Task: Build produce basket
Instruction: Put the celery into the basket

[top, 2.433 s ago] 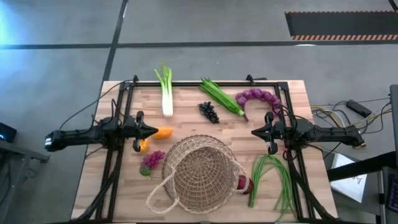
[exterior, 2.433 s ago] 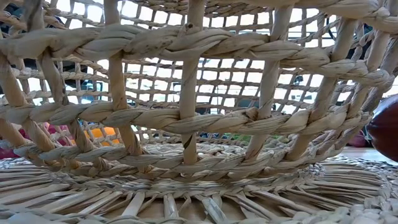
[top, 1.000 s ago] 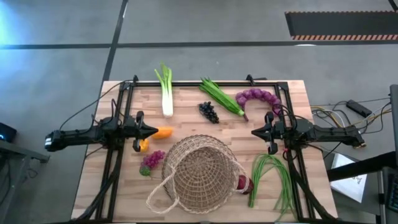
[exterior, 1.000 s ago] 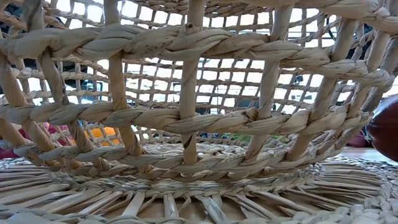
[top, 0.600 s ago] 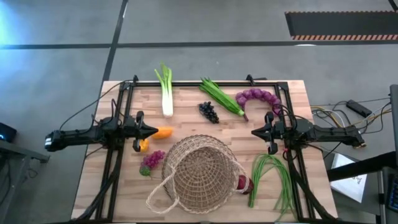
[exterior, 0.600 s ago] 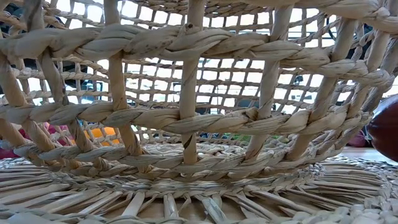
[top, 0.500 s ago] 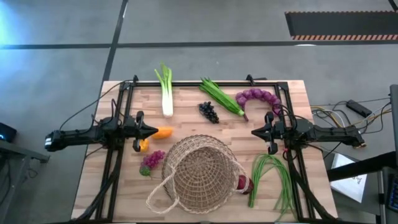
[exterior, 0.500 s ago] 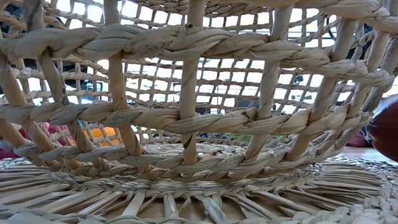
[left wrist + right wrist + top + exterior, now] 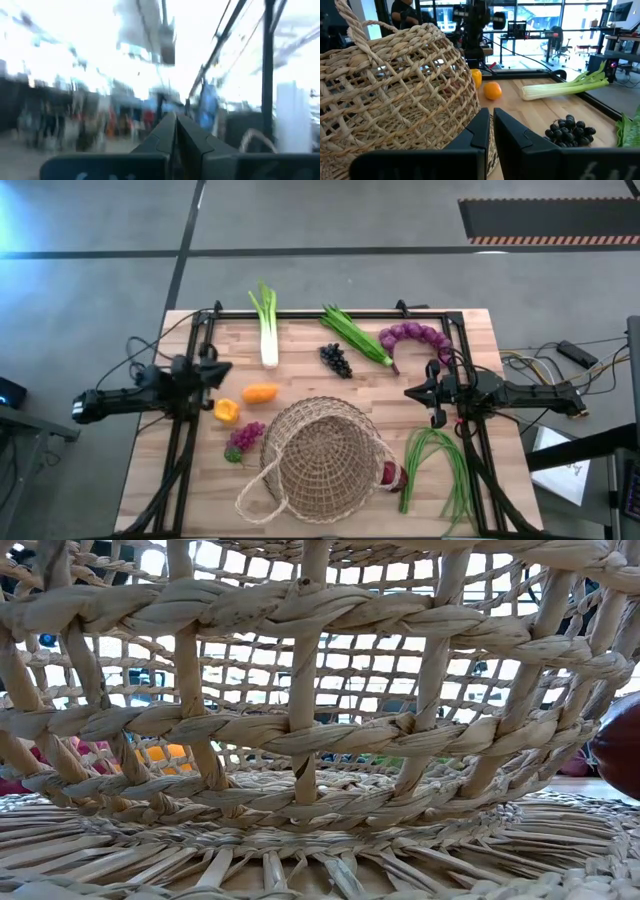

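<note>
At the table's left edge the left gripper [image 9: 212, 367] is pressed closed, empty; the right gripper [image 9: 410, 392], likewise closed, faces the basket [image 9: 322, 455].

A pale wooden table [image 9: 300, 350] stands on a grey floor [image 9: 330, 220], with a black frame [image 9: 330, 313] along its edges (cables [image 9: 530, 365] trail off one side). Office chairs [image 9: 560, 37] and big windows [image 9: 535, 20] sit beyond.

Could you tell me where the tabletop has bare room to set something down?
Bare wood lies between the white-green leek and the dark grape bunch, and at the near left corner beside the tan wicker basket. It is crowded around the purple grapes and orange peppers.
</note>
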